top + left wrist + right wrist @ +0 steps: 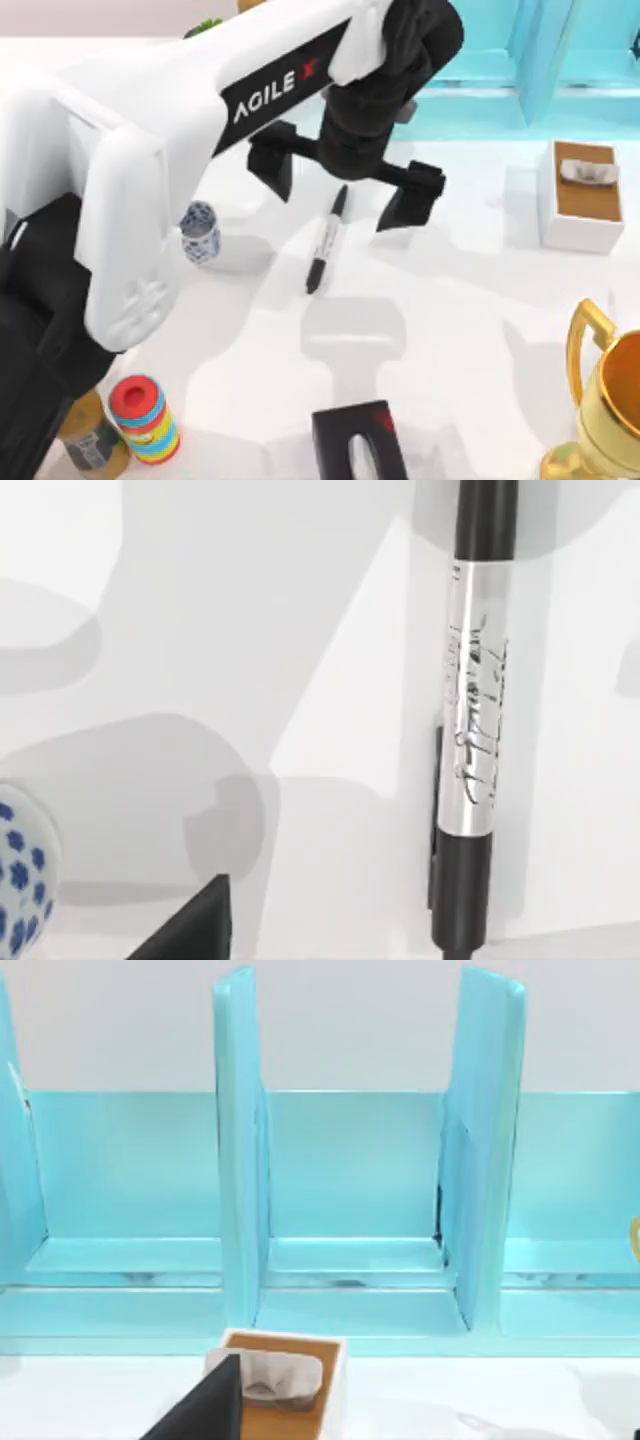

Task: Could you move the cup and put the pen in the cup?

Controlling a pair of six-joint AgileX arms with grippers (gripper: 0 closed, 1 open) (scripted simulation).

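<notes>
The cup (200, 232), small and white with blue patterning, stands upright on the white table left of centre; its rim edge also shows as the cup (15, 875) in the left wrist view. Right of it the pen (327, 240) lies flat, black with a grey label band, the pen (478, 720) running lengthwise. My left gripper (341, 185) hovers open above the pen's far end, one finger on each side, holding nothing. One of its fingers (190, 925) is seen near the cup. My right gripper (420, 1430) faces the shelf, one dark finger (200, 1405) in sight.
A teal divided shelf (540, 50) lines the back right. A white tissue box (580, 195) sits at the right, a gold trophy (600, 410) at the front right. A black box (358, 440), a red-topped striped cylinder (145, 420) and a jar (90, 435) line the front.
</notes>
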